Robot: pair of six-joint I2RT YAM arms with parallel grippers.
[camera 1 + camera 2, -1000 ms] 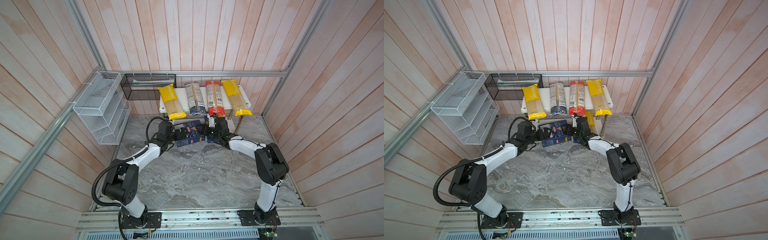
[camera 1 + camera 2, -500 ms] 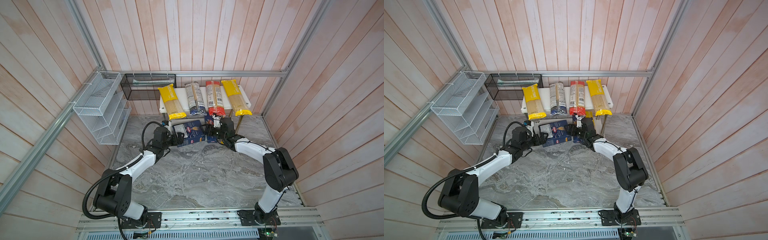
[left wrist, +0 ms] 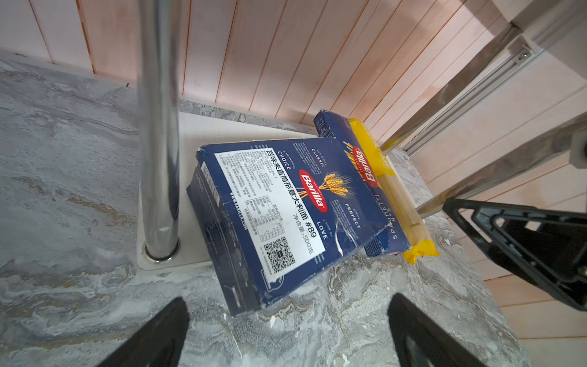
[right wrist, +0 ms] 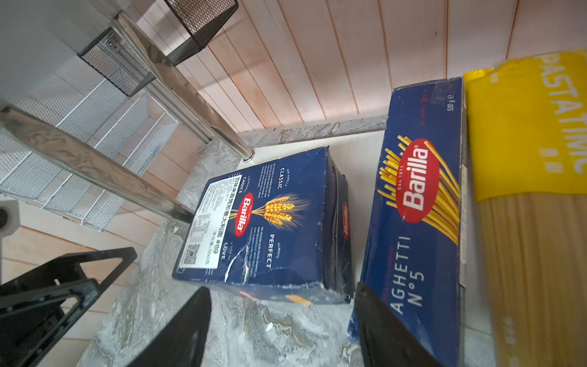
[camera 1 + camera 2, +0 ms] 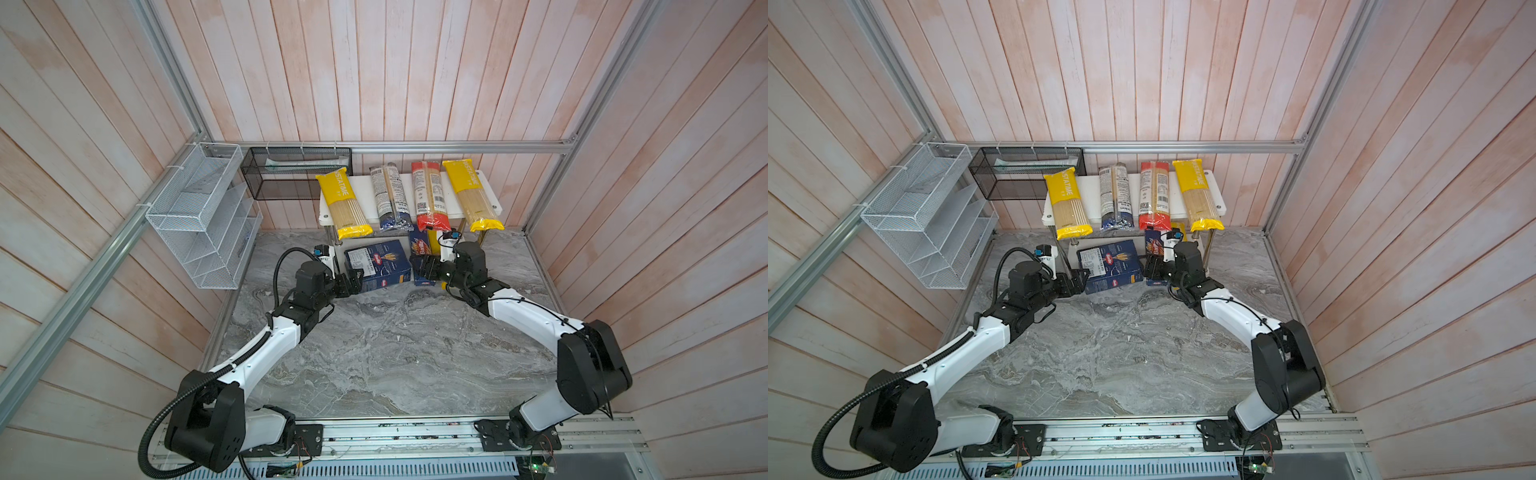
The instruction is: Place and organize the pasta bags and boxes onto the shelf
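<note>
Counting: five bags, two boxes, all at shelf (image 5: 365,188). Top board carries four bags side by side, front ends overhanging: left yellow bag (image 5: 343,203), dark blue/clear bag (image 5: 390,198), red bag (image 5: 430,195), right yellow bag (image 5: 472,195). Lower board (image 3: 197,133) holds third yellow bag (image 4: 533,222), with narrow spaghetti box (image 4: 419,206) touching it. Wide box (image 5: 378,266) lies skewed and creased, white label up, front corner over marble table (image 5: 395,353). Left gripper (image 5: 353,280): jaws apart, empty, near wide box. Right gripper (image 5: 422,268): jaws apart, gripping nothing, at narrow box front end.

"Barilla" box (image 4: 263,222); "PASTATIME" bag (image 4: 533,133)
</note>
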